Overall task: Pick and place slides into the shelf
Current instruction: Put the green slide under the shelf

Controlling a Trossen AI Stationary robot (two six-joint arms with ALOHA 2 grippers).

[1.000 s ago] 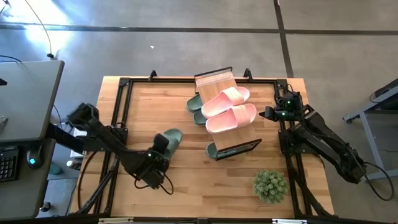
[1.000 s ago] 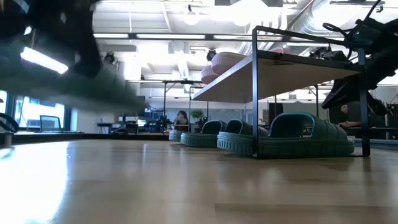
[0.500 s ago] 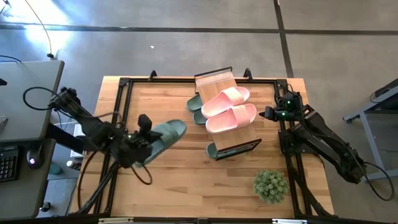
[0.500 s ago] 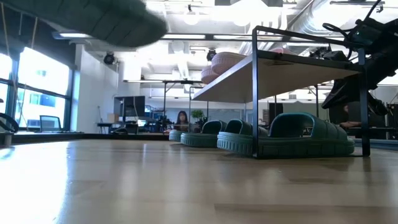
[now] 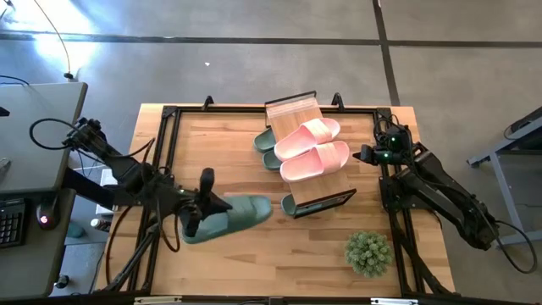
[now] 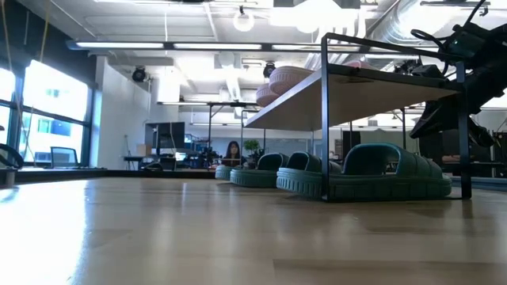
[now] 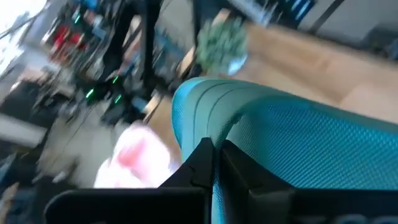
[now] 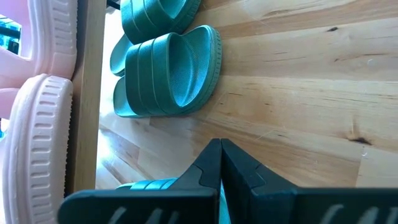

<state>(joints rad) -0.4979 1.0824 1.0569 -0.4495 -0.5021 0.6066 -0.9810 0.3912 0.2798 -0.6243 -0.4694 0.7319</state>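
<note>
My left gripper point(image 5: 201, 203) hangs over the table's left half, shut on a sage-green slide point(image 5: 230, 217) that points toward the shelf. The ribbed strap point(image 7: 208, 106) and textured footbed point(image 7: 323, 149) show in the left wrist view. The shelf point(image 5: 298, 110), a slatted wooden panel on a black frame, carries a pale pink pair point(image 5: 313, 150) on top. Three green slides point(image 5: 266, 140) point(image 5: 273, 159) point(image 5: 290, 205) rest sole-down on the table under it point(image 6: 380, 172). My right gripper point(image 5: 364, 155) waits shut at the shelf's right side point(image 8: 221, 149). My left gripper holds the green slide at its end nearer the table's left edge point(image 7: 214, 186), pinched between the two shut fingers point(image 7: 193, 168). My own fingers hide the exact spot. The slide is lifted clear of the table and stretches away from the fingers toward the shelf.
A small green potted plant point(image 5: 367, 252) stands near the table's front right corner. A black frame point(image 5: 161, 144) runs along the table's edges. Bare wood point(image 5: 254, 263) lies between the held slide and the front edge. A desk point(image 5: 34, 127) stands left of the table.
My left gripper has risen, tipping up toward level and rolling. The green slide has come up off the table, left the low view, and swung from pointing at the far edge to pointing toward the shelf.
</note>
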